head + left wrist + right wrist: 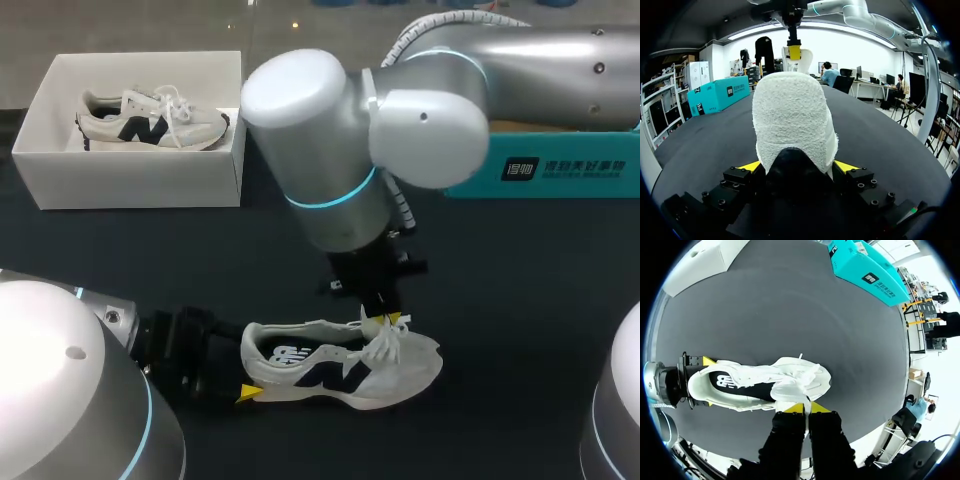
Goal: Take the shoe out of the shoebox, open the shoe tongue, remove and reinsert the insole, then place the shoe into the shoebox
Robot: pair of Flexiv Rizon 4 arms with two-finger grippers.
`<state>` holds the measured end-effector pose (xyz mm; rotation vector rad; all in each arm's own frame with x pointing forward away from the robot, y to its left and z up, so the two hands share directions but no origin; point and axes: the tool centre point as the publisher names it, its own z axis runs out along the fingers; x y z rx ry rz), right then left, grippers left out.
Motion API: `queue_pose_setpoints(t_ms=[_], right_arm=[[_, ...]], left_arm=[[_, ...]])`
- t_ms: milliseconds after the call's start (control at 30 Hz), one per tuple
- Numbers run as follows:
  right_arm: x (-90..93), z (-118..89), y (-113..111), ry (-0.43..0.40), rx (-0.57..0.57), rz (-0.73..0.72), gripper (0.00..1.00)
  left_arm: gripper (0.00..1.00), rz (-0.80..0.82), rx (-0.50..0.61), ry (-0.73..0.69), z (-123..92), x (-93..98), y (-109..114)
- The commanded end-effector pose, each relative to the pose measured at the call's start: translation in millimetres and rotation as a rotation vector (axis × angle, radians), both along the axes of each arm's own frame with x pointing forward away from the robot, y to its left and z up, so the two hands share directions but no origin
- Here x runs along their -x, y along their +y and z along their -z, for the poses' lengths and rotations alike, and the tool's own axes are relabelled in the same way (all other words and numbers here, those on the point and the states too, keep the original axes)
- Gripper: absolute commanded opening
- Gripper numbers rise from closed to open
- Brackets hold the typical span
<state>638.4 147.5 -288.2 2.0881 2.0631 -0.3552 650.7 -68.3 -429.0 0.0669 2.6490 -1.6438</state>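
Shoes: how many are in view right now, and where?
2. One shoe lies in the white shoebox at the table's far left. The second shoe sits on the table, left claw gripping its heel, right claw pinching its tongue. The teal box could hide more.

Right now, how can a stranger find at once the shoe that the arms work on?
On the black table, a white shoebox at the far left holds the boxed shoe. The open-table shoe lies nearer, in the middle. Only this one is held: left gripper at the heel, right gripper at the tongue.
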Motion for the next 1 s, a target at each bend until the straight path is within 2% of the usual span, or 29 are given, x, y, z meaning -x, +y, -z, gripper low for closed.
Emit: queue_pose_setpoints(t_ms=[33, 433, 500, 533, 633, 700, 767, 800, 867, 1000], right_arm=[[6.0, 7, -18, -0.120, -0.070, 0.387, 0.00], [1.1, 13, -31, -0.095, -0.107, 0.405, 0.02], [-1.0, 13, -32, -0.095, -0.119, 0.393, 0.11], [-2.2, 13, -31, -0.098, -0.127, 0.386, 0.22], [-6.7, 10, -28, -0.092, -0.139, 0.354, 0.44], [-8.9, 8, -26, -0.083, -0.143, 0.331, 0.52], [-10.4, 4, -25, -0.082, -0.150, 0.308, 0.83], [-11.4, 1, -24, -0.080, -0.148, 0.297, 0.89], [-13.2, -5, -23, -0.078, -0.158, 0.266, 1.00], [-19.9, -18, -15, -0.062, -0.166, 0.158, 1.00]], left_arm=[[0.00, 0.001, -0.002, 0.001, 7, -1.1, 3], [0.00, 0.001, -0.002, 0.001, 7, -1.1, 3], [0.00, 0.001, -0.002, 0.001, 7, -1.1, 3], [0.00, 0.001, -0.002, 0.001, 7, -1.1, 3], [0.00, 0.001, -0.002, 0.001, 7, -1.1, 3], [0.00, 0.001, -0.002, 0.001, 7, -1.1, 3], [0.00, 0.001, -0.002, 0.001, 7, -1.1, 3], [0.00, 0.001, -0.002, 0.001, 7, -1.1, 3], [0.00, 0.001, -0.002, 0.001, 7, -1.1, 3], [0.00, 0.001, -0.002, 0.001, 7, -1.1, 3]])
